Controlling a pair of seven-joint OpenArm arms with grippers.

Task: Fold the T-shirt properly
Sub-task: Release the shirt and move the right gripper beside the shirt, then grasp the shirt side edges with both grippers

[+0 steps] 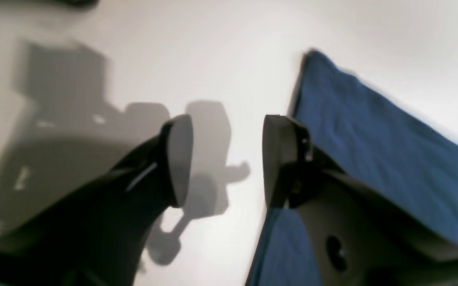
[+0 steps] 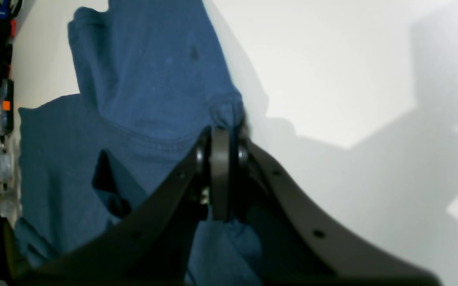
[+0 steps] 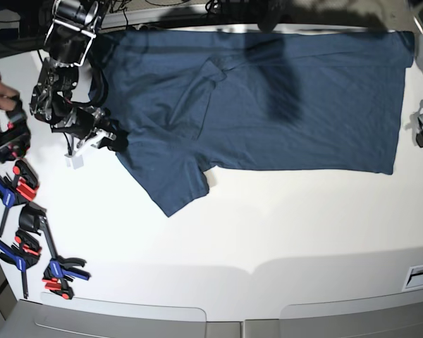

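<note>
On the white tabletop, the soft, light T-shirt lies limp. The right end effector pinches its edge; the left end effector hangs spread and empty just beside the hem, a good hold.

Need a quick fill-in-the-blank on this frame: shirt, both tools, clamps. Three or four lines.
1. The right tool is ____ on the T-shirt.
2. The left tool stands ____, with nothing between its fingers.
3. The T-shirt's colour is ____.
4. In the base view the clamps lie on the table along its ____ edge.

Missing words: shut; open; blue; left
</note>
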